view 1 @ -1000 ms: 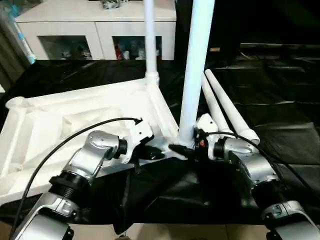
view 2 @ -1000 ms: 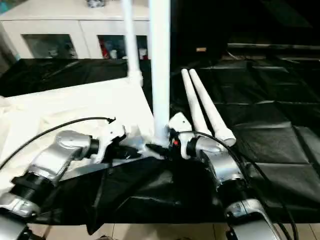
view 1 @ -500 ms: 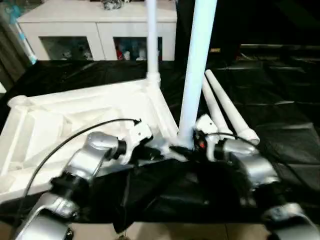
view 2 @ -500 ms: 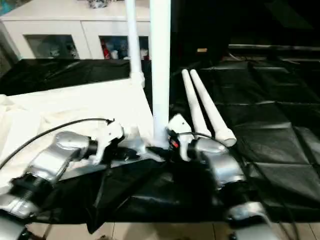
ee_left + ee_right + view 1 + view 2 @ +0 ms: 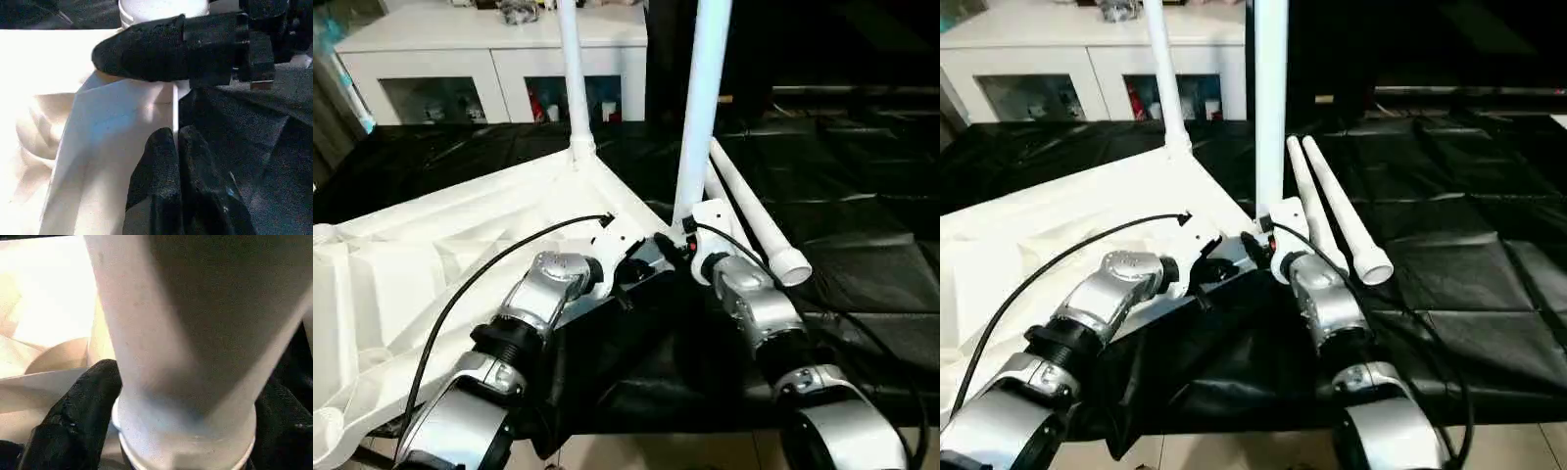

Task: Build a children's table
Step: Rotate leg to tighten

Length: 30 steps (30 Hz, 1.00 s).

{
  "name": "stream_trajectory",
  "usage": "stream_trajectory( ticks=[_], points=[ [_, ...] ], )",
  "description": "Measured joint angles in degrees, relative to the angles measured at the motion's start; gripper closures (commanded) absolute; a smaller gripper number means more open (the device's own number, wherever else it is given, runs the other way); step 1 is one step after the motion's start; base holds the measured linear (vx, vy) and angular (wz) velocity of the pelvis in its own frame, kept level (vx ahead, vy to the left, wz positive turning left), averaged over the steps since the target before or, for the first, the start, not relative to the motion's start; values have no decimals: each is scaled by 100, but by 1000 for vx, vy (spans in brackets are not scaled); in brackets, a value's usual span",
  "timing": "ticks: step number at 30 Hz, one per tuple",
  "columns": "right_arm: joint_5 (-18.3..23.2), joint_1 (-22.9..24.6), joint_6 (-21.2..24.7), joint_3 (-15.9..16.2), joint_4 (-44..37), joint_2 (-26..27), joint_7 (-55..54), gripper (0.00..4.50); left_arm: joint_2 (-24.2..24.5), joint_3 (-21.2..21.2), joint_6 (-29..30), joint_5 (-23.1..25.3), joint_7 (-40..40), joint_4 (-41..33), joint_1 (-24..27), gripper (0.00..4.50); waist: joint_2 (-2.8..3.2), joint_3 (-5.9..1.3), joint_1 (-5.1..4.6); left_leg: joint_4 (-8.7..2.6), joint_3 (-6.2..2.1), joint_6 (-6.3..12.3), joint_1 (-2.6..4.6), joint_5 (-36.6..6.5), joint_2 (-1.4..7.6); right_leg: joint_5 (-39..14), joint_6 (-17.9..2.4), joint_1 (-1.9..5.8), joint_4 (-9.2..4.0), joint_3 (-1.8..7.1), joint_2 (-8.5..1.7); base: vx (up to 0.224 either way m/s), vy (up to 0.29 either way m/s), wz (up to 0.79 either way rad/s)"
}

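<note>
Children's table top (image 5: 460, 245) is lying upside down on the black-covered surface (image 5: 862, 255), at my left side, with its ribbed underside facing up. One white leg (image 5: 570, 69) is standing upright in the far corner socket, and a second, thicker-looking leg (image 5: 703, 98) is standing upright in the near corner socket, just in front of my two arms.

My left end effector (image 5: 175, 142) is reaching to the near corner of the top. Its two black fingers are pressed together, closed, and the tips are lying against the thin white edge of the top; I am not seeing anything held between them.

My right end effector (image 5: 674, 245) is sitting at the base of the near leg. Its fingers are standing wide, one on each side of the leg's bottom collar; one finger (image 5: 73, 416) is touching the collar, and for the other one I cannot tell. So I cannot tell if it is really gripping the leg or only standing around it.

Two more legs (image 5: 754, 215) are lying flat on the black cover, side by side with a narrow gap between them, just beside my right arm. A white cabinet (image 5: 489, 59) with glass doors is standing behind the surface.
</note>
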Motion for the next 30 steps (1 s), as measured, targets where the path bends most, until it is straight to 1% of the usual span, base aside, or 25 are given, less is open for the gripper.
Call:
stream_trajectory(
  ticks=[1,4,8,10,11,14,16,19,21,22,25,26,28,29,30],
  points=[
    [3,-1,-17,0,9,0,16,58,2,-1,-6,2,-4,1,0,450,0,0,-1,0,1,0,0,0,0,0,0,0,0,0,0,0,0,0],
    [77,40,-47,21,-58,-147,647,58,127,-19,-101,4,-250,-19,15,450,1,1,-5,-3,1,0,-2,0,1,0,0,-4,0,-1,0,0,0,0],
    [201,324,-82,248,-458,-517,1772,58,465,-42,-350,-28,-870,-239,206,450,3,1,2,-30,6,0,-4,0,2,2,-4,-13,5,-5,2,0,0,0],
    [213,362,-68,331,-557,-600,2060,58,576,-51,-399,-74,-1072,-324,273,450,5,1,15,-41,9,0,-5,0,3,9,-17,-15,6,-9,3,0,0,0],
    [263,445,-49,405,-731,-743,2367,58,680,-90,-399,-143,-1306,-472,345,450,7,1,27,-50,9,-1,-6,-1,2,7,-18,-17,3,-9,3,0,0,0],
    [387,614,64,591,-1075,-1025,3106,58,912,-180,-416,-255,-1804,-749,519,450,9,2,104,-52,13,-4,-13,-4,3,0,-18,-19,2,-10,3,0,0,0],
    [437,718,133,666,-1290,-1181,3493,58,1055,-188,-434,-295,-2080,-813,558,450,9,2,149,-49,14,-5,-15,-4,2,0,-18,-19,-1,-9,2,0,0,0],
    [450,785,213,834,-1540,-1454,4037,58,1278,-227,-469,-389,-2527,-1014,718,450,9,2,173,-45,16,-5,-15,-4,1,0,-18,-19,1,-5,0,0,0,0],
    [452,788,266,868,-1599,-1465,4209,85,1355,-229,-469,-421,-2668,-1033,729,450,10,3,171,-42,15,-5,-13,-4,2,1,-19,-18,6,-4,0,0,0,0],
    [452,793,278,872,-1625,-1465,4248,85,1371,-229,-469,-426,-2690,-1046,729,450,10,3,169,-42,14,-5,-12,-4,2,1,-18,-18,7,-4,0,0,0,0],
    [500,800,310,904,-1710,-1471,4346,116,1442,-233,-466,-470,-2771,-1124,740,450,9,3,160,-42,12,-6,-11,-3,3,0,-17,-18,7,-4,1,0,0,0],
    [503,801,331,906,-1724,-1472,4362,116,1447,-233,-466,-471,-2781,-1130,740,450,9,3,160,-42,12,-5,-12,-4,3,0,-17,-18,7,-4,1,0,0,0],
    [535,829,407,915,-1769,-1471,4390,133,1447,-233,-463,-471,-2782,-1131,744,450,9,3,162,-42,12,-6,-13,-4,3,0,-17,-18,7,-4,1,0,0,0],
    [559,853,419,915,-1786,-1470,4388,152,1447,-234,-463,-471,-2786,-1130,751,450,9,3,162,-43,13,-6,-14,-4,2,0,-17,-18,6,-4,1,0,0,0],
    [563,869,425,914,-1807,-1470,4383,152,1445,-233,-460,-471,-2787,-1131,754,450,9,3,163,-43,13,-6,-15,-4,2,0,-16,-18,5,-4,1,0,0,0]
  ],
)
